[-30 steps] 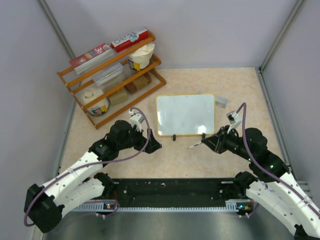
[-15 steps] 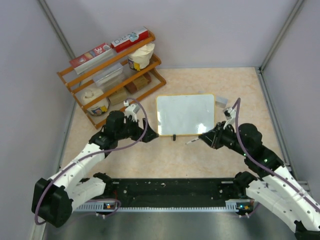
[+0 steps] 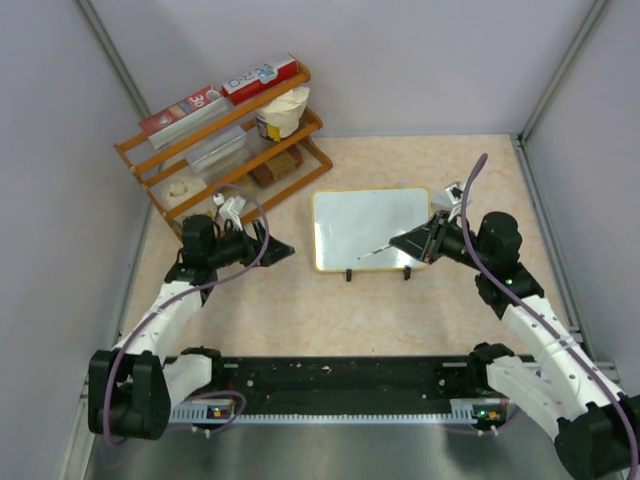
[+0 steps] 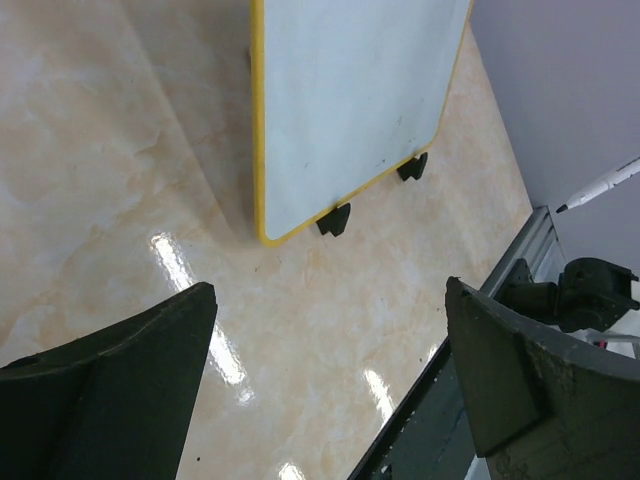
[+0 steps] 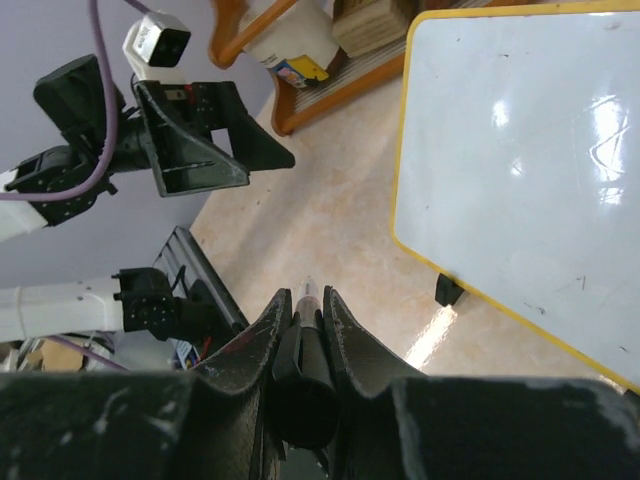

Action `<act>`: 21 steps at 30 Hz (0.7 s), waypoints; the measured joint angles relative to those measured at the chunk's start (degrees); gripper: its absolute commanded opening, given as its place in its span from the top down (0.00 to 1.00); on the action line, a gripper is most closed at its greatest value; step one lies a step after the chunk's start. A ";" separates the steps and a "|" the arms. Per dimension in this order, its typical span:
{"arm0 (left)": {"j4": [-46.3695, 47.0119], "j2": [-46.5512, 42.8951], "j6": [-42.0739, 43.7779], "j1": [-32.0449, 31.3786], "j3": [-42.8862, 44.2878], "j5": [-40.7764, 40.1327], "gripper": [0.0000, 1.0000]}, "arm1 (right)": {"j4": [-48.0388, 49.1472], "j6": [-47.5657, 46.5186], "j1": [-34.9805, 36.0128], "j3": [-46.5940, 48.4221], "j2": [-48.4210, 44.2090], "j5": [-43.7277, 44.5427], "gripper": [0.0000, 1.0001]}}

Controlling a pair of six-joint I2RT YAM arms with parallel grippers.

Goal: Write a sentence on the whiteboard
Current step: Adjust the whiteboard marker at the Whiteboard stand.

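Observation:
The whiteboard [image 3: 370, 225] lies flat mid-table, yellow-framed with two black feet on its near edge. Its face is blank; no sentence shows on it. It also shows in the left wrist view [image 4: 350, 90] and the right wrist view [image 5: 530, 150]. My right gripper [image 3: 412, 243] is shut on a thin marker [image 3: 385, 250], whose tip points left over the board's near edge. In the right wrist view the marker [image 5: 305, 325] sits between the closed fingers of my right gripper [image 5: 303, 300]. My left gripper [image 3: 287, 250] is open and empty, left of the board; its gripper [image 4: 330, 350] faces bare table.
A wooden rack [image 3: 225, 150] with boxes, tubs and blocks stands at the back left. A small grey block [image 3: 441, 203] lies by the board's far right corner. A black rail [image 3: 340, 385] runs along the near edge. Walls close in on both sides.
My left arm has drawn back leftward, away from the board's near left corner. My right gripper has moved up and back with the marker, from the table in front to the board's near right edge.

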 measured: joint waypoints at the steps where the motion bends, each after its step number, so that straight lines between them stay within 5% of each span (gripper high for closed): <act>1: 0.74 0.87 -0.28 0.57 -0.09 1.25 0.01 | 1.25 0.26 -0.48 0.00 0.57 -0.92 1.00; 12: 17.66 18.25 -2.05 0.83 0.96 9.51 0.02 | 0.83 -1.42 -0.72 0.13 -0.92 -2.99 1.00; 21: 25.20 35.78 -2.82 -2.25 12.72 9.86 0.06 | 0.59 -1.88 -0.72 0.11 -1.57 -2.75 1.00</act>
